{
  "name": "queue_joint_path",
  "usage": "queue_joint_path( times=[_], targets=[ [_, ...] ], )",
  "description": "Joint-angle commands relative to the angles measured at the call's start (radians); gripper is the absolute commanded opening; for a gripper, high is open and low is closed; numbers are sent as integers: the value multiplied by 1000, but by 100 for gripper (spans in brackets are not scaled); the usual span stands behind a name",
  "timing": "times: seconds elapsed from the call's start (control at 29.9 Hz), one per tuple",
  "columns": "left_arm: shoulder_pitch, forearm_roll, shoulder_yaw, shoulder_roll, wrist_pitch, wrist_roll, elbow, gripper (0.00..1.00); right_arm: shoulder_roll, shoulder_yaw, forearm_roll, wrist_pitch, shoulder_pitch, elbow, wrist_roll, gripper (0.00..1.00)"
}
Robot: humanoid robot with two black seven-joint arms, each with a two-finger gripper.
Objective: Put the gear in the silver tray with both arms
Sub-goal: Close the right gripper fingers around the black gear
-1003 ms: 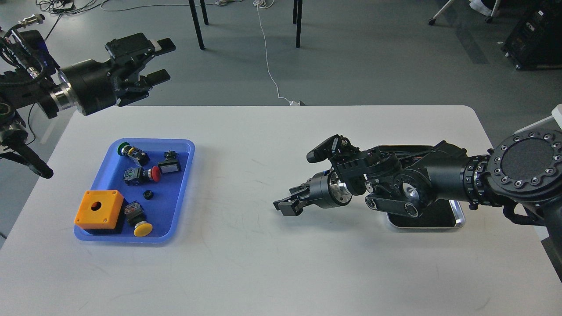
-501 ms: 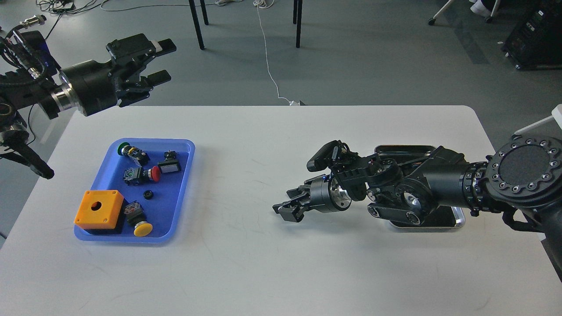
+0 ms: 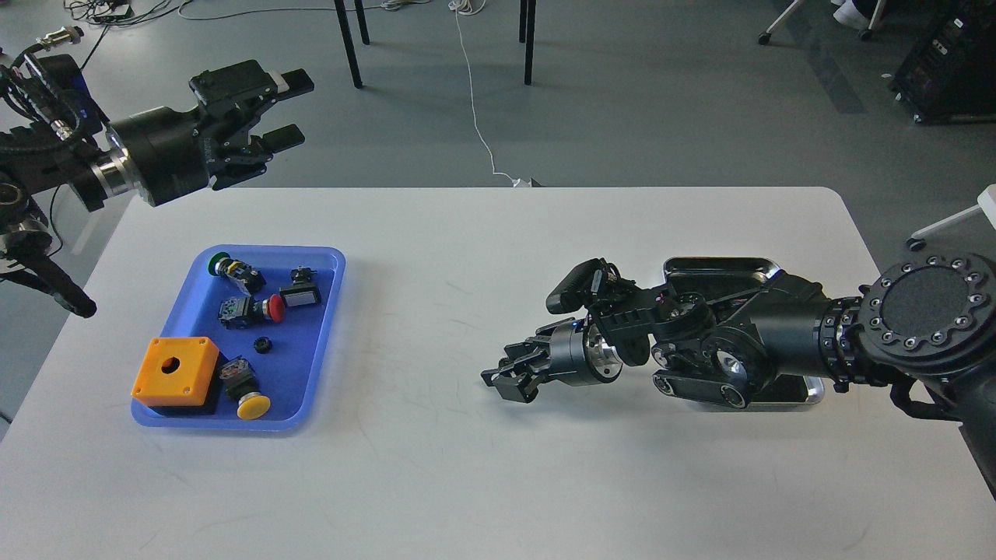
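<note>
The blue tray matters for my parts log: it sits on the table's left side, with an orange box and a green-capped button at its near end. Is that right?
One detail is wrong. The head view shows the blue tray on the table's left side with the orange box at its near end, but the button beside the box is the yellow-capped button. The green-capped button lies at the far end.

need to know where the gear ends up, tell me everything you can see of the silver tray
The silver tray is a rectangular, shiny metal tray with rounded corners, a raised polished rim and a dark reflective bottom. It lies flat on the white table, right of centre. The right arm reaches across above it, hiding most of it; only the far rim and near right corner show.
</note>
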Motion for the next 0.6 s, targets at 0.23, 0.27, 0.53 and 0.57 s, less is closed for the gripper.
queue_joint_path(
  times=[0.23, 0.27, 0.53, 0.57],
  targets=[
    [0, 0, 1, 0, 0, 0, 0, 91, 0, -1, -16, 11, 0, -6, -1, 41],
    [0, 0, 0, 2, 0, 0, 0, 91, 0, -1, -16, 11, 0, -7, -1, 37],
    [0, 0, 0, 0, 1, 0, 0, 91, 0, -1, -15, 12, 0, -18, -2, 17],
    [0, 0, 0, 0, 1, 0, 0, 91, 0, -1, -15, 12, 0, -18, -1, 16]
  ],
)
